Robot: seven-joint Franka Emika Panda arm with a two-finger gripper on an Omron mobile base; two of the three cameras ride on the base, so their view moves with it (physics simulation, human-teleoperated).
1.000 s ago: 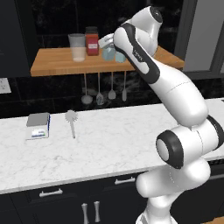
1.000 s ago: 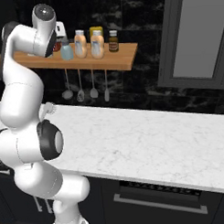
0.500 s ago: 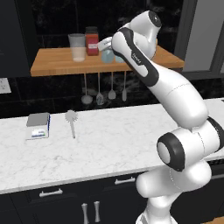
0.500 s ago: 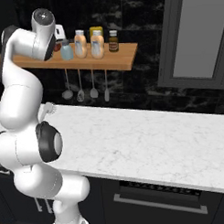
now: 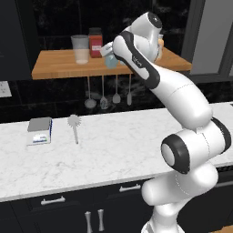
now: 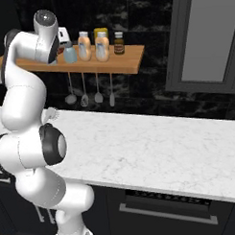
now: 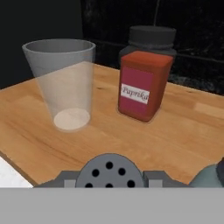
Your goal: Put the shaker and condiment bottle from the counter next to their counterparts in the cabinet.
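Note:
My gripper [image 5: 109,53] is up at the wooden cabinet shelf [image 5: 59,69], shut on the small teal shaker [image 5: 110,62]. In the hand view the shaker's grey holed cap [image 7: 109,168] sits between my fingertips, low over the board. A paler blue shaker [image 7: 211,176] stands close beside it. In the right base view a bluish shaker [image 6: 69,54] shows by my hand; I cannot tell which of the two it is. Right of it, two orange-tan bottles [image 6: 84,46] [image 6: 102,46] with white labels stand side by side: the condiment bottle and its counterpart.
A clear glass cup [image 7: 65,83] and a red paprika jar [image 7: 142,83] stand further along the shelf. A dark brown bottle [image 6: 118,42] is right of the orange ones. Metal utensils [image 5: 109,93] hang under the shelf. A small scale [image 5: 40,129] and brush [image 5: 73,124] lie on the marble counter [image 5: 118,154].
My hand has eased slightly left and down along the shelf with the shaker still in it. Nothing else has moved.

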